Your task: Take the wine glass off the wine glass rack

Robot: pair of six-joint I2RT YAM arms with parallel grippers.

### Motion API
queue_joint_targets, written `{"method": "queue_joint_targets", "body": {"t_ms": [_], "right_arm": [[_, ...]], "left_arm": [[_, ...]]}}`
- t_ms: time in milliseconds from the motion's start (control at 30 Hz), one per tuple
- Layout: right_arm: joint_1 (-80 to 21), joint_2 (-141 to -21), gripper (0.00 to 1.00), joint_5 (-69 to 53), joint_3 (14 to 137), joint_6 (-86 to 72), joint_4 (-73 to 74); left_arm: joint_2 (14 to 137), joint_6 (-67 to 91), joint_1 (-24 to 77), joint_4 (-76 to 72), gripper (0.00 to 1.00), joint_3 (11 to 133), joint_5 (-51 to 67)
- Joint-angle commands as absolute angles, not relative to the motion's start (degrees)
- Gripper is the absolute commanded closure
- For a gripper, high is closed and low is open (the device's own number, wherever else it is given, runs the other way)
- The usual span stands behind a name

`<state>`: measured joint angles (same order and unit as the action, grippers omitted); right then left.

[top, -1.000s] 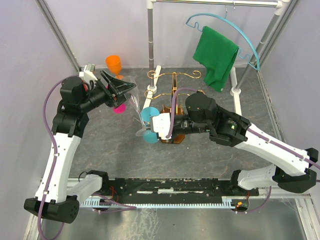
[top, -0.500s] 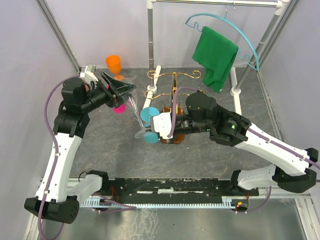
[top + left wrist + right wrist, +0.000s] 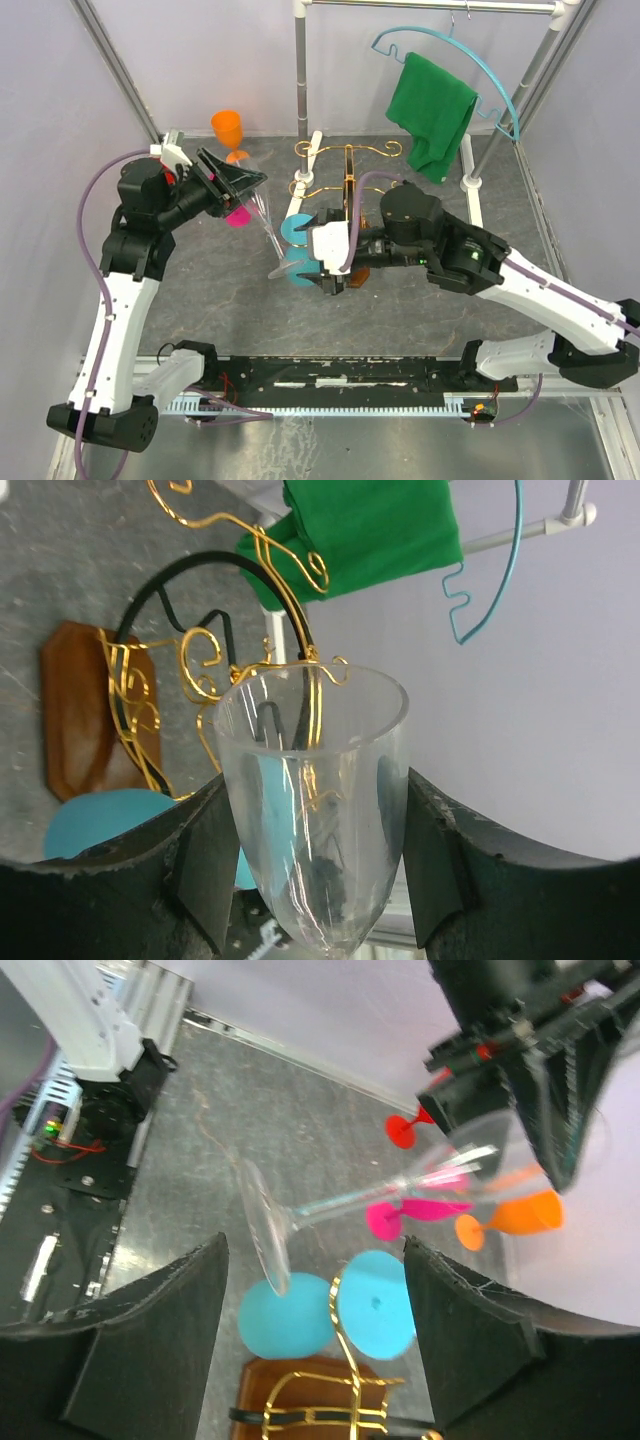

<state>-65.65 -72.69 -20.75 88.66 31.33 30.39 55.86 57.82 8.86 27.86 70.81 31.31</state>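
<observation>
Wine glass: a clear, thin-walled wine glass (image 3: pixel 272 232) is hanging in the air over the middle of the table (image 3: pixel 200 300), just left of the rack. It is lying close to level, with its rim toward the left arm and its foot toward the right arm.
Look of it: the bowl is tapering toward a long, thin stem, and the flat round foot is showing edge-on in the right wrist view. The wall is see-through enough that gold wire is showing straight through it.
Left gripper: the left gripper (image 3: pixel 250 185) is clamping the bowl between both fingers (image 3: pixel 200 870), one on each side below the rim.
Right gripper: the right gripper (image 3: pixel 308 268) is standing with its jaws wide apart and gripping nothing. The foot is floating just in front of it.
Wine glass rack: the wine glass rack (image 3: pixel 347 170) is standing near the table's middle, toward the far edge. No wire arm is looping the stem, so I am judging the glass free of it.
Slip risk: a smooth, narrowing bowl held by one pinch could be sliding out, foot end first.
Crack risk: squeezing harder could be breaking that thin wall.
Knock risk: the foot is hanging just above two teal glasses (image 3: pixel 375 1305), so a low swing could be clipping them or the open fingers.
</observation>
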Motion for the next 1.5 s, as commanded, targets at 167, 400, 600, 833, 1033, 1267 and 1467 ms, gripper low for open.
{"method": "queue_joint_targets", "body": {"t_ms": [167,400,600,833,1033,1267,1467], "right_arm": [[-66.0,-61.0,0.13,-9.1,84.2,31.6,24.4],[-66.0,-58.7,0.11,-6.1,81.5,31.8,24.1],[-66.0,-60.3,0.10,-4.3,80.7,32.4,23.5],[-66.0,-62.2,0.08,-3.1,79.6,33.2,23.1],[-65.9,-63.3,0.07,-2.2,79.0,34.7,22.7],[-65.9,-63.3,0.05,-1.0,78.4,36.0,22.9],[-65.7,-62.1,0.04,-0.2,76.9,36.7,22.7]], "left_arm": [[48.4,38.5,9.3,33.1,0.44,75.3,27.5],[46.7,26.5,9.2,40.4,0.49,75.5,24.7],[39.6,23.1,9.2,38.7,0.48,64.4,9.5],[31.3,18.0,9.2,30.2,0.51,53.0,-6.3],[29.4,11.0,9.3,18.0,0.52,44.5,-19.9],[29.5,3.7,9.2,-3.5,0.52,32.8,-37.5],[36.2,2.2,9.1,-17.6,0.49,29.2,-44.8]]}}
